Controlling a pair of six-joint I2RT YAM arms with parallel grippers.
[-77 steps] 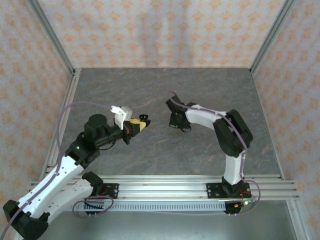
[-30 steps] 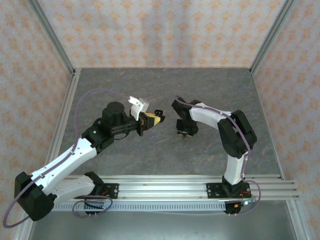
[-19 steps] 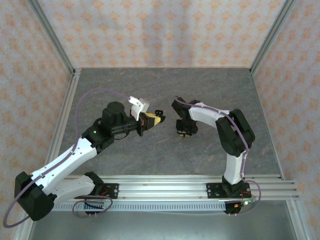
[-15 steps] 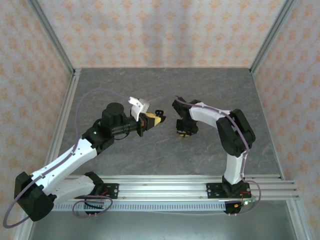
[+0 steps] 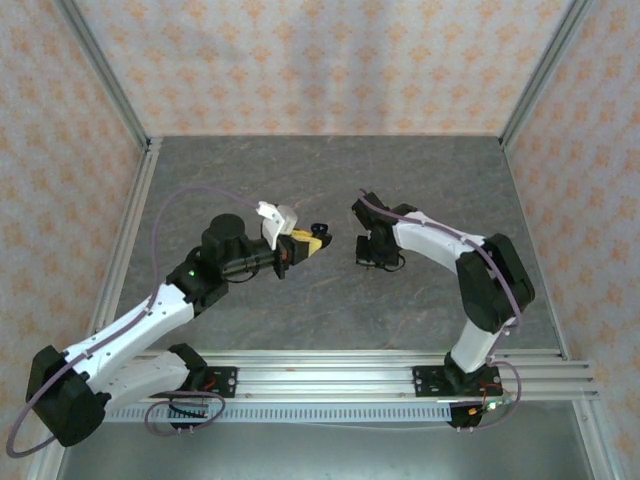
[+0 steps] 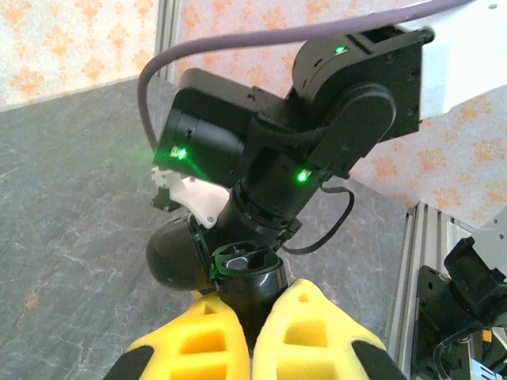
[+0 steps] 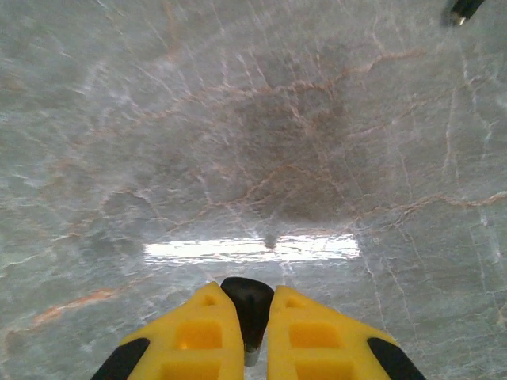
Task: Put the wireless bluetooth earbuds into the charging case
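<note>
My left gripper [image 6: 252,310] is shut on the black charging case [image 6: 252,277], held above the table with its lid [image 6: 170,257] swung open to the left. From the top view the case [image 5: 318,231] sits at the tip of the left gripper [image 5: 310,243], mid-table. My right gripper [image 7: 249,294] is shut on a black earbud [image 7: 252,317], whose silver stem tip points back between the yellow fingers. That gripper [image 5: 372,258] hovers just right of the case. A second black earbud [image 7: 463,9] lies on the table at the top right of the right wrist view.
The grey marble table [image 5: 300,180] is bordered by aluminium rails [image 5: 330,372] and patterned walls. In the left wrist view, the right arm's wrist [image 6: 301,158] looms close behind the open case.
The right gripper has closed on the black earbud and risen slightly, its elbow swinging right. The left arm has shifted a little, still holding the case.
</note>
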